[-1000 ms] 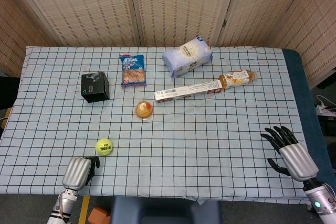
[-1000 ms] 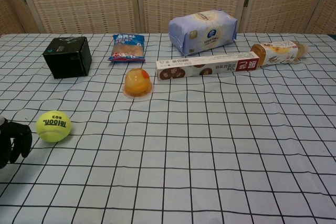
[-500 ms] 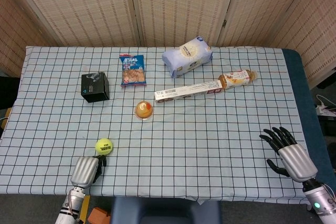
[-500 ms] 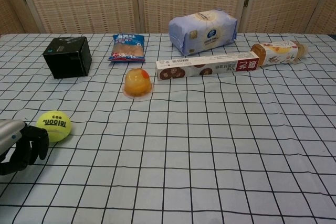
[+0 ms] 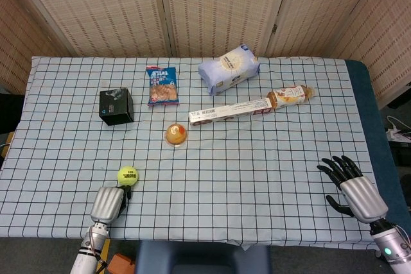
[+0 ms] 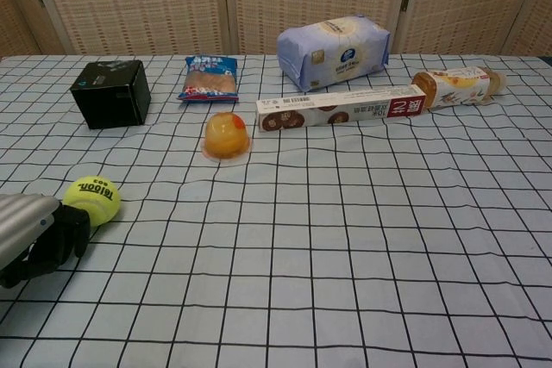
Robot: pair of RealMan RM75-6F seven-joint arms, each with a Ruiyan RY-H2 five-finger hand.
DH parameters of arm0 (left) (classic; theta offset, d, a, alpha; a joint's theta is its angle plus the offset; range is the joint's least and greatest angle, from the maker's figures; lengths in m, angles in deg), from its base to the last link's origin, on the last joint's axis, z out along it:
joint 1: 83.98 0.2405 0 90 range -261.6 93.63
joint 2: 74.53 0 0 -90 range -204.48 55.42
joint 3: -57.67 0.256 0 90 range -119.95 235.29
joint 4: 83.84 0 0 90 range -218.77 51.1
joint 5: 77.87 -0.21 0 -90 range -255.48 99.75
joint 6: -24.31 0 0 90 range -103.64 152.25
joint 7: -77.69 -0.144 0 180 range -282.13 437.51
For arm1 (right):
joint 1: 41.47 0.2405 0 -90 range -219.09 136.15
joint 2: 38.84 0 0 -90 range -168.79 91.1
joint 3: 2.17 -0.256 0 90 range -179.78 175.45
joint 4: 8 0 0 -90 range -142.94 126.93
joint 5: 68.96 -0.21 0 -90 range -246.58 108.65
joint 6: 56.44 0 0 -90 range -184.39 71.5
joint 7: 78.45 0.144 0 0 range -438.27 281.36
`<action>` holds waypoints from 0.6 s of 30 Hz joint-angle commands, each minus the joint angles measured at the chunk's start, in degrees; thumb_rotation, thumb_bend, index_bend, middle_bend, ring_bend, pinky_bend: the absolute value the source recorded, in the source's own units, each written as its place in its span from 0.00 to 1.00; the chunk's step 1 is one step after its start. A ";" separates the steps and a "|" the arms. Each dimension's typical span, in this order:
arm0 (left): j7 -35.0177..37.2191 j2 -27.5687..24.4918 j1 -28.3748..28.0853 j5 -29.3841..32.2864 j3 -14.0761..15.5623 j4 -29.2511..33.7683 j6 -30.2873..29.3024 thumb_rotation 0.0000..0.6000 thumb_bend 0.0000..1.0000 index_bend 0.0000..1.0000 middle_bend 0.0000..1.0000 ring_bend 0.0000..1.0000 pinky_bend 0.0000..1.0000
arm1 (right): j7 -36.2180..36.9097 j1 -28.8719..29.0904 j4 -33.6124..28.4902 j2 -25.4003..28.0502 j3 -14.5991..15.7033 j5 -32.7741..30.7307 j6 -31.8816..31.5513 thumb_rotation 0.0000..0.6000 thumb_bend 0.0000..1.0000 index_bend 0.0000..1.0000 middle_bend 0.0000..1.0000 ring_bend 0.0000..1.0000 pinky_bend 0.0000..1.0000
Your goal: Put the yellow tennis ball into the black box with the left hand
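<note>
My left hand (image 6: 39,239), grasping nothing yet, touches the yellow tennis ball (image 6: 91,200) at its 6 o'clock side on the counter (image 5: 257,158) (light, fuzzy, rolls easily), so I'd wrap around its middle.

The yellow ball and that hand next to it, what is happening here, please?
The robot's left hand has reached the yellow tennis ball near the front left of the table; its fingers touch the ball or nearly so, but the ball is on the cloth, not yet gripped. The black box stands further back on the same side. The right hand rests open at the far right, holding nothing. Snacks lie untouched toward the back.
</note>
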 commanded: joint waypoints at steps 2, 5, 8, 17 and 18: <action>-0.28 0.30 -0.60 0.52 -0.53 -0.56 0.57 1.00 0.98 0.62 0.63 0.69 0.85 | 0.00 0.02 0.02 -0.01 0.00 -0.05 0.06 1.00 0.27 0.16 0.08 0.00 0.02; -0.84 0.53 -1.10 1.01 -0.90 -0.97 1.04 1.00 0.98 0.62 0.63 0.69 0.85 | -0.01 0.02 0.04 -0.03 0.03 -0.04 0.09 1.00 0.27 0.16 0.08 0.00 0.02; -1.53 0.91 -1.69 1.57 -1.40 -1.50 1.52 1.00 0.98 0.62 0.63 0.69 0.85 | -0.01 0.05 0.01 -0.03 0.05 -0.08 0.19 1.00 0.27 0.16 0.08 0.00 0.02; -3.50 2.78 -3.91 3.88 -3.49 -4.31 3.32 1.00 0.98 0.62 0.63 0.69 0.85 | 0.09 0.11 -0.13 0.13 0.21 -0.08 0.48 1.00 0.27 0.16 0.08 0.00 0.02; -3.69 2.92 -4.12 4.13 -3.74 -4.50 3.43 1.00 0.98 0.62 0.63 0.69 0.85 | 0.12 0.11 -0.16 0.17 0.24 -0.08 0.51 1.00 0.27 0.16 0.08 0.00 0.02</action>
